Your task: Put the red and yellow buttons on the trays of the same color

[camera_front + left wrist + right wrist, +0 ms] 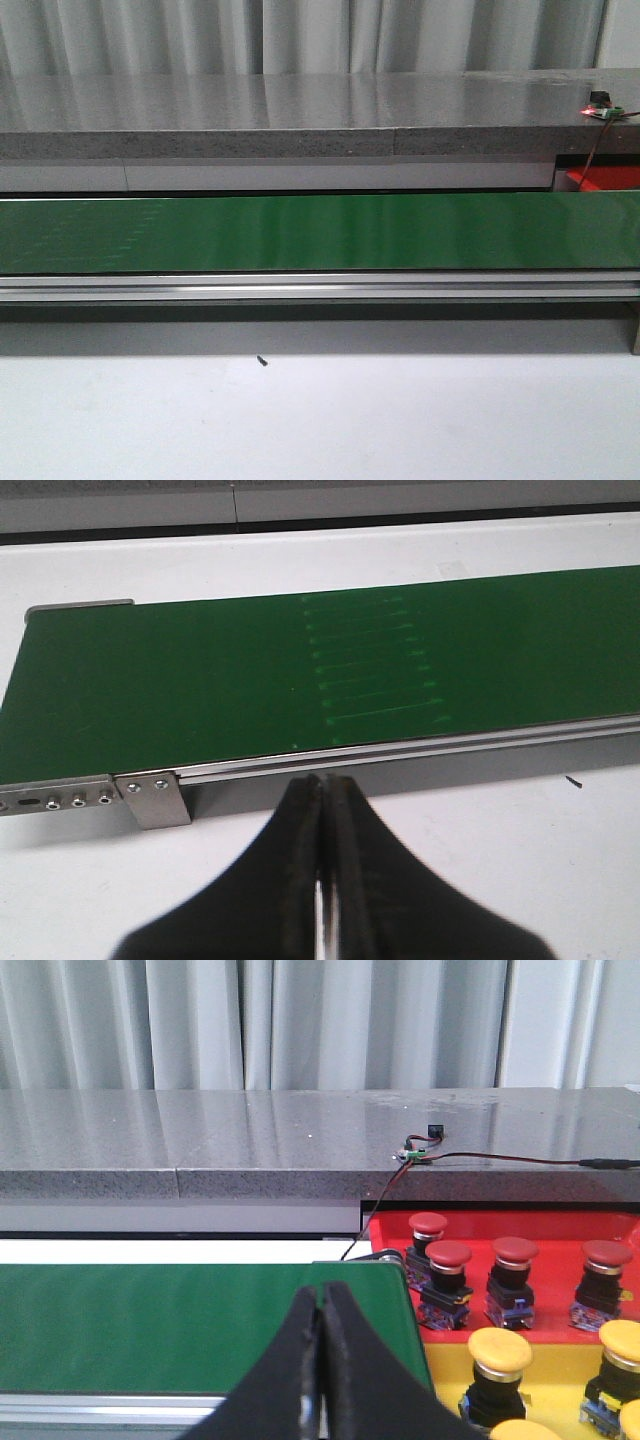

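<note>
Several red buttons [447,1270] stand on the red tray [550,1228], seen in the right wrist view beyond the end of the green belt [180,1325]. Several yellow buttons [500,1360] stand on the yellow tray [560,1385] beside it. My right gripper [322,1295] is shut and holds nothing, hanging over the belt's end, apart from the buttons. My left gripper [327,783] is shut and holds nothing, over the white table [560,860] in front of the belt's other end [200,680]. In the front view only a corner of the red tray [603,179] shows, and neither gripper.
The green conveyor belt [320,232] runs across the table with an aluminium rail [320,285] along its front. A grey stone ledge [300,115] stands behind it, carrying a small circuit board [600,108] with a red wire. A tiny dark speck [262,360] lies on the white table.
</note>
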Robot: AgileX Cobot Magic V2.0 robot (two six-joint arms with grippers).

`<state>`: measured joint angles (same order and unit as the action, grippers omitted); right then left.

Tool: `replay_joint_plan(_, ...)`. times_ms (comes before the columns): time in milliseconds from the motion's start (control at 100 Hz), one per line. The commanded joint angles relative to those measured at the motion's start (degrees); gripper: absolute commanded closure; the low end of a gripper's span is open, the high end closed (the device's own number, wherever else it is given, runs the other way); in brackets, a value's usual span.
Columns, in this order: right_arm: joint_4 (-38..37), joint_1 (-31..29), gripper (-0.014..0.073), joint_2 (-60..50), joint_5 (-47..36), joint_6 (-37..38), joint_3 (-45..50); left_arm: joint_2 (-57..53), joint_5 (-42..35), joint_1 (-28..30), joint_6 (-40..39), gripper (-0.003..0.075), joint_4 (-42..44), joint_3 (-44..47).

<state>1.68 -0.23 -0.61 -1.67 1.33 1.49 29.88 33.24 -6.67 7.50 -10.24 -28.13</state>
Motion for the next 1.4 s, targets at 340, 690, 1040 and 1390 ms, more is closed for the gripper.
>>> replay_joint_plan(340,-1.7,-0.4,0.0716,-1.0,-4.0,0.2,-0.9,0.2,-4.3,0.0,0.0,0.0740,-0.8,-1.7)
replay_joint_plan(690,-1.7,-0.4,0.0716,-1.0,-4.0,0.2,-0.9,0.2,-4.3,0.0,0.0,0.0740,-0.8,-1.7)
replay_joint_plan(1040,-1.7,-0.4,0.0716,-1.0,-4.0,0.2,-0.9,0.2,-4.3,0.0,0.0,0.0740,-0.8,-1.7)
replay_joint_plan(1390,-1.7,-0.4,0.0716,-1.0,-4.0,0.2,-0.9,-5.5,-14.2,0.0,-10.1,0.0740,9.1,1.6)
